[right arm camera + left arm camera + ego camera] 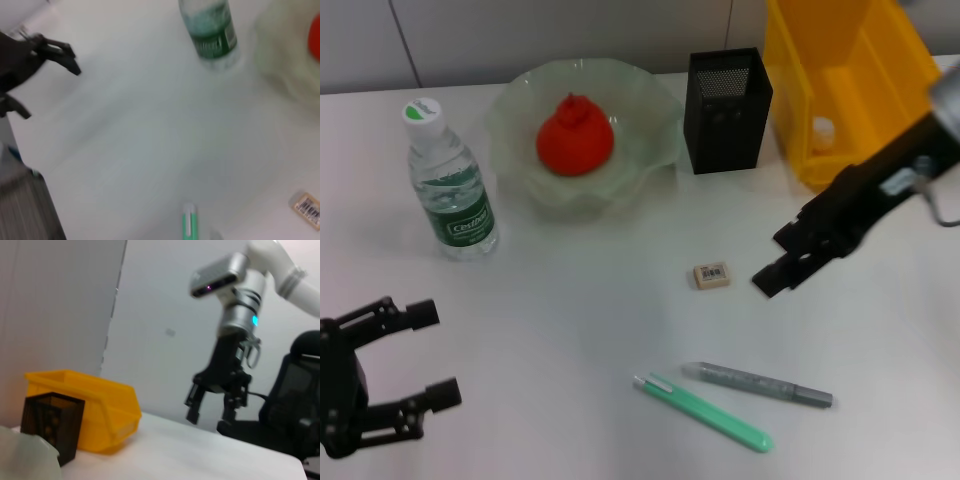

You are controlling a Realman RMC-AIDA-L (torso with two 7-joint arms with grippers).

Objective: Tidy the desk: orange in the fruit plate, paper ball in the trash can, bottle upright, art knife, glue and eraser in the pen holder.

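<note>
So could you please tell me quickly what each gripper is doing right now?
Left gripper: open, holding nothing.
Right gripper: open, empty, above the table beside the eraser.

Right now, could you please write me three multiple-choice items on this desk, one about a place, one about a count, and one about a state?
1. Where is the orange?
A. in the fruit plate
B. beside the eraser
C. in the yellow bin

2. How many long, pen-like items lie at the table's near edge?
A. one
B. two
C. four

3. How does the bottle stand?
A. on its side
B. upside down
C. upright

Answers: 1 A, the orange sits in the green plate. 2 B, the green art knife and the grey glue lie side by side. 3 C, its white cap points up.
</note>
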